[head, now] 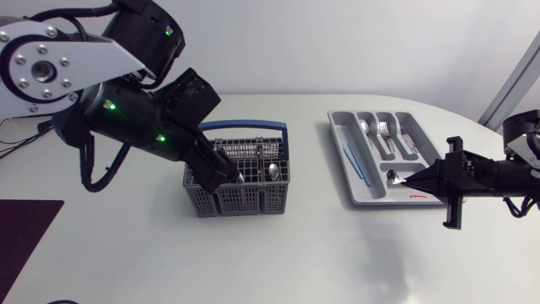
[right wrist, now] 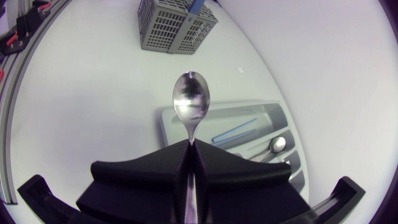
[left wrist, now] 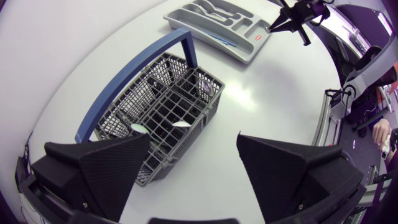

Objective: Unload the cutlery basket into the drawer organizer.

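Observation:
The grey cutlery basket (head: 245, 190) with a blue handle (head: 253, 127) stands left of the table's middle. Spoon bowls (head: 272, 171) stick up inside it. My left gripper (head: 221, 169) hangs over the basket's left side, open, with the basket (left wrist: 161, 106) ahead of its fingers (left wrist: 99, 168). The grey drawer organizer (head: 422, 139) lies at the right, holding a spoon (head: 364, 127) and a fork (head: 384, 129). My right gripper (head: 413, 179) is shut on a spoon (right wrist: 191, 102) by its handle, the bowl (head: 391, 176) over the organizer's near compartment.
Thin blue pieces (head: 354, 160) lie in the organizer's long left compartment. A dark mat (head: 25, 228) covers the table's front left corner. Bare white tabletop (head: 329, 245) spreads between the basket and the organizer and along the front.

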